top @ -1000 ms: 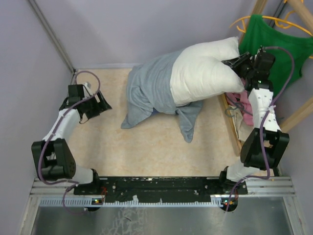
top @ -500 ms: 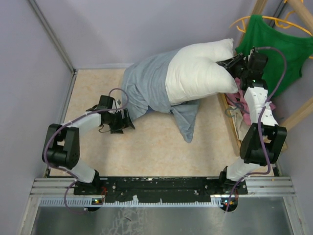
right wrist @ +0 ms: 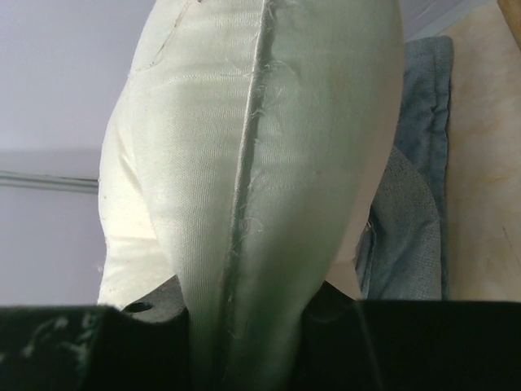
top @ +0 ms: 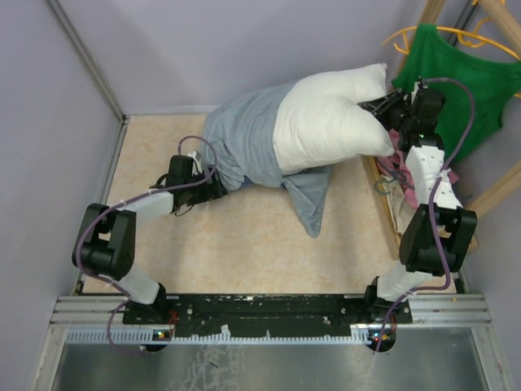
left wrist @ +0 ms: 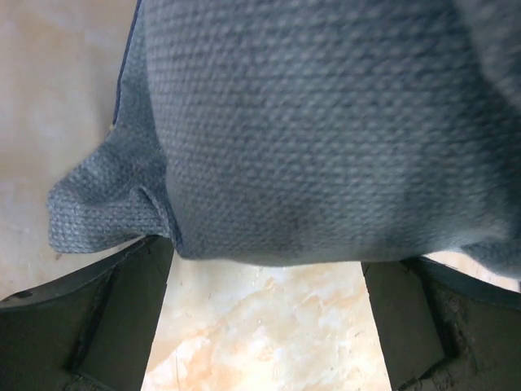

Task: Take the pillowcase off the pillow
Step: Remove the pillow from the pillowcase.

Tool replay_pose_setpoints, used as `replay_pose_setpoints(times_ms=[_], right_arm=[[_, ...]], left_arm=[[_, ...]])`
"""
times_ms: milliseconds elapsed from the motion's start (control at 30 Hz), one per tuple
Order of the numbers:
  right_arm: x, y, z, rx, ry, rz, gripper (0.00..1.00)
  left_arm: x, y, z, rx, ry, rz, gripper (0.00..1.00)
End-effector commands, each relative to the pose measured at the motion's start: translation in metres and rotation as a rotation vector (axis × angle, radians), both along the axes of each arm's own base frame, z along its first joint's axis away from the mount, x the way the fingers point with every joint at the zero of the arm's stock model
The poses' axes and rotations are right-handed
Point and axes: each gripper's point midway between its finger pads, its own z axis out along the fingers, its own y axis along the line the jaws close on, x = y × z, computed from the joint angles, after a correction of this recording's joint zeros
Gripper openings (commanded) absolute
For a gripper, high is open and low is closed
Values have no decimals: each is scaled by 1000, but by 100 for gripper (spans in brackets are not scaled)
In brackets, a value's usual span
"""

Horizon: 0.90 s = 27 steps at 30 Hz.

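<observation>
The white pillow [top: 326, 122] lies at the back of the table, its left half still inside the grey-blue pillowcase [top: 244, 147]. My right gripper [top: 383, 110] is shut on the pillow's right end; in the right wrist view the seamed pillow [right wrist: 244, 163] is squeezed between the jaws of that gripper [right wrist: 244, 326], with the pillowcase [right wrist: 415, 212] behind it. My left gripper [top: 213, 186] sits at the pillowcase's lower-left corner. In the left wrist view this gripper [left wrist: 264, 326] is open, bare table between its fingers [left wrist: 114, 318], and the pillowcase [left wrist: 309, 130] hangs just ahead of the tips.
A green tank top [top: 464, 81] hangs on a yellow hanger [top: 423, 32] at the back right. A pink garment [top: 407, 175] lies by the wooden frame [top: 496, 195] at the right edge. Purple walls close in the left and back of the marbled table [top: 244, 244].
My left arm has swung in from the left side of the table to the pillowcase's lower-left corner, and its jaws have widened. The pillow and right gripper shifted slightly left.
</observation>
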Motion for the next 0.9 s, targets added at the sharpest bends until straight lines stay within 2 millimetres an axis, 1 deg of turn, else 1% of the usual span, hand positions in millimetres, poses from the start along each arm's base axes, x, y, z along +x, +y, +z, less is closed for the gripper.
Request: replay_pose_setpoints(times_ms=[0,33,67,100,167,267,300,400,433,533,633,700,767,800,867], right_arm=[[2,11,40,-14,-173,64,0],[2,12,39,-9,-174,71,0],[2,12,38,-7,-174,77,0],[2,12,38,-6,-173,79,0],[1,13,38,-8,-174,85,0],[-1,14,39,-10,-182,89,0],[-1,14,40,-6,-183,89,0],[-1,13,46,33,-200,93,0],[0,13,49,45,-209,96,0],[4,12,61,49,-228,98,0],[7,-2,78,51,-265,65,0],[7,-16,91,106,-294,45,0],[8,-30,99,144,-316,36,0],[9,-36,102,158,-326,33,0],[8,-45,112,165,-349,27,0]], left_arm=[[40,-6,20,-40,-169,31,100],[43,-9,19,-46,-174,26,100],[47,-10,20,-50,-188,25,97],[49,-11,20,-53,-191,25,91],[52,-10,24,-57,-199,35,74],[48,0,28,-29,-202,81,37],[45,6,29,-8,-204,103,29],[34,28,32,70,-186,173,2],[28,37,32,101,-165,205,0],[9,71,34,197,-91,342,0],[-14,117,40,253,-30,540,0],[-29,149,40,241,5,668,0],[-43,184,35,164,55,784,0],[-49,198,32,135,77,830,0],[-58,216,26,109,114,886,0]])
